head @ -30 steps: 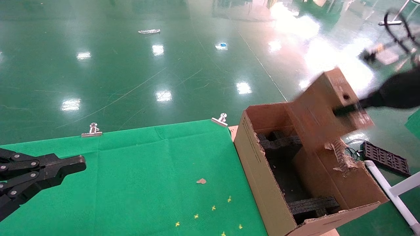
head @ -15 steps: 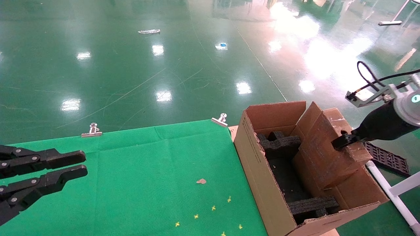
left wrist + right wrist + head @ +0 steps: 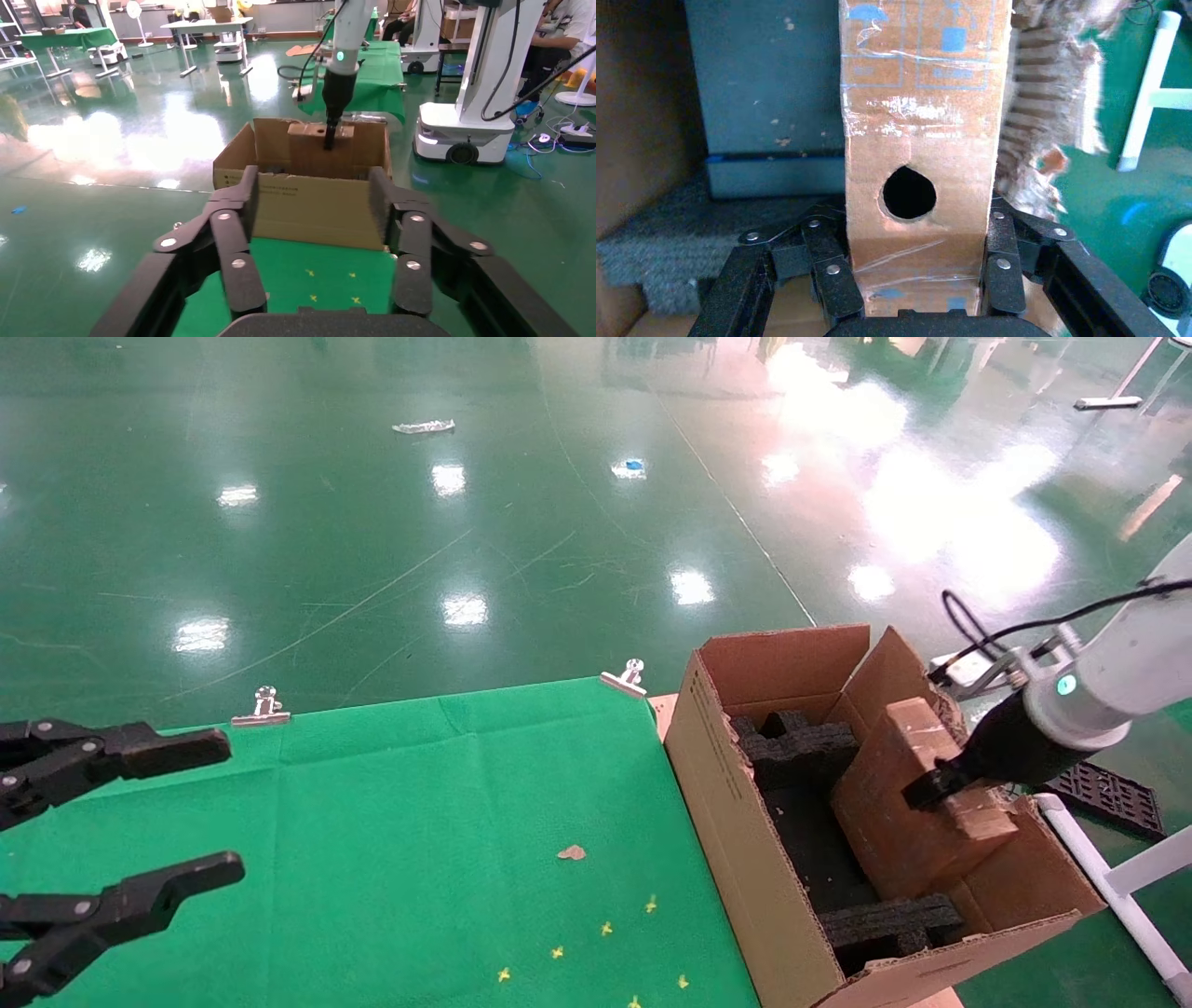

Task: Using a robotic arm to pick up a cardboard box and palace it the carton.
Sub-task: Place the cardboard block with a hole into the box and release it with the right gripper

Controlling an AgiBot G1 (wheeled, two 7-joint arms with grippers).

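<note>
Inside the carton (image 3: pixel 736 822), right gripper (image 3: pixel 931 791) jaws are clamping the cardboard box (image 3: pixel 908 803) by its narrow edge, tilted; left gripper (image 3: pixel 149 812) is hovering over the tabletop (image 3: pixel 419 859), jaws apart.

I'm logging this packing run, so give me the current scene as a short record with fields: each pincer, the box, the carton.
right pincer: shut on the slim flat brown cardboard box, gripping its narrow end with the round finger hole
cardboard box: tilted, lower part inside the large brown corrugated carton, upper end above the rim
carton interior: black foam inserts
left pincer: open, empty, over the green cloth table
</note>
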